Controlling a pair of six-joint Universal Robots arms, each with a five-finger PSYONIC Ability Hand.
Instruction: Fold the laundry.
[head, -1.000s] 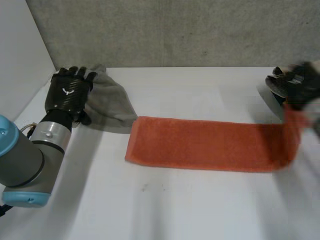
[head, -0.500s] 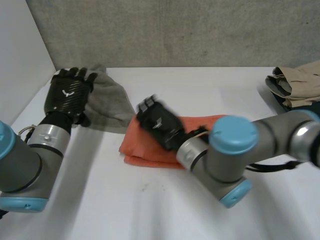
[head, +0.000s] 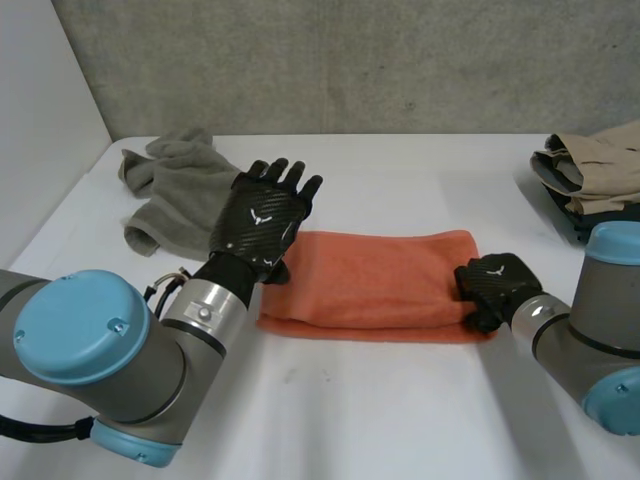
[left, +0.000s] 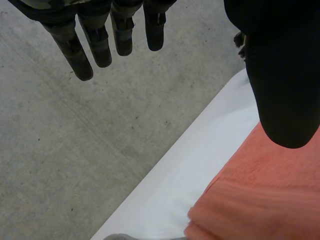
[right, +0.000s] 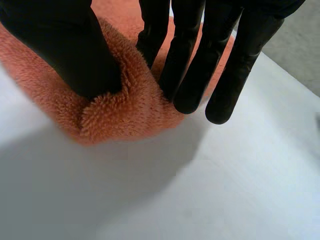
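Now pinching a tuft of the orange towel (right: 125, 110) between thumb and fingers (right: 185, 65) of the right hand (head: 495, 288), at the towel's right end, right on the fold. Half a second back, reaching that hand across to the left end with the free edge in tow; a second back, lifting the right end of one long flat strip. Hence halved end to end, lying in two layers in the middle of the surface (head: 380, 410). Holding left hand (head: 262, 222) above the towel's left end, fingers (left: 100, 45) straight, spread, gripping nothing. Moved off the grey cloth (head: 180, 185), now lying uncovered near the far left corner. Reads as first fold landed, layers roughly matched. Probably calls for release and another halving, or a smoothing pass. Beige garments (head: 600, 160) at the far right edge not yet touched.
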